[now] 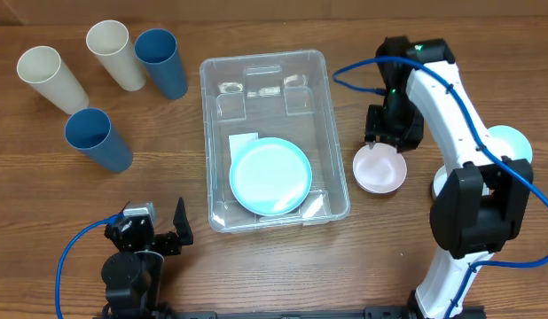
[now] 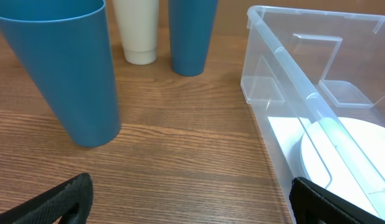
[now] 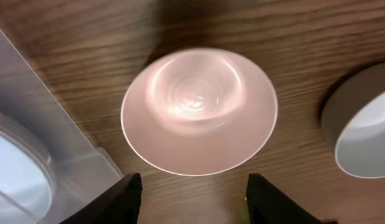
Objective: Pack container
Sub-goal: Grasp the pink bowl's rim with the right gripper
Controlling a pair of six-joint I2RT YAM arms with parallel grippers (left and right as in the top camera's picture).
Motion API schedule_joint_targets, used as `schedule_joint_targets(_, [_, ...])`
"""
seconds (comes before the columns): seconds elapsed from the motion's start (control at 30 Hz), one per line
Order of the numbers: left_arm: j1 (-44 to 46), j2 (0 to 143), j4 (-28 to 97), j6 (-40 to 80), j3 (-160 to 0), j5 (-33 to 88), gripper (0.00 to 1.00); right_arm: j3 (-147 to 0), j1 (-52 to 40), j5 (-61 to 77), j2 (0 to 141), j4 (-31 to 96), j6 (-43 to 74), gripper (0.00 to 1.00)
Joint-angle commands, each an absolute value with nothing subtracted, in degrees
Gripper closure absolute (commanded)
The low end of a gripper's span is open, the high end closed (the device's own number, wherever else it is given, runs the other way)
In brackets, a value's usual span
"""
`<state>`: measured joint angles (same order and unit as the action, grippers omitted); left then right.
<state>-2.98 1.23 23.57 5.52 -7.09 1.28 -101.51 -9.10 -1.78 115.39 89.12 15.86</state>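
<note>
The clear container [image 1: 265, 89] stands mid-table with a light blue plate [image 1: 270, 175] lying in it, partly over its white label [image 1: 243, 142]. A pink bowl [image 1: 379, 170] sits on the table just right of the container. My right gripper [image 1: 387, 143] hovers open over the bowl's far edge. In the right wrist view the bowl [image 3: 199, 112] lies just ahead of the open fingers [image 3: 192, 199], apart from them. My left gripper [image 1: 152, 221] is open and empty at the front left. In the left wrist view it [image 2: 192, 205] faces the cups, with the container's wall [image 2: 286, 81] at the right.
Two cream cups [image 1: 50, 78] [image 1: 114, 53] and two blue cups [image 1: 161, 62] [image 1: 97, 137] stand at the far left. A light blue bowl [image 1: 504, 146] sits at the right, partly behind the right arm; a white bowl shows in the right wrist view [image 3: 364, 124].
</note>
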Motion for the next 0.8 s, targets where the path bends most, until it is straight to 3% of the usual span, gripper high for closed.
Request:
schedule_joint_targets(0.0, [-2.6,0.7,23.3,4.2,-6.9,1.1,0.0,-100.5,-13.6,-1.2,114.8,88.5,16.2,0.44])
schedule_joint_targets(0.17, [-2.6,0.7,23.3,4.2,-6.9,1.1,0.0,-100.5,-20.9,-0.8,114.8,86.9,17.8,0.44])
schedule_joint_targets(0.37, [-2.6,0.7,23.3,4.2,-6.9,1.1,0.0,-100.6,-19.4,-1.8,114.8,85.4,18.1,0.44])
schedule_joint_targets(0.77, [-2.6,0.7,23.3,4.2,-6.9,1.1,0.0,-94.4,5.7,2.6,114.8,77.7,17.5,0.41])
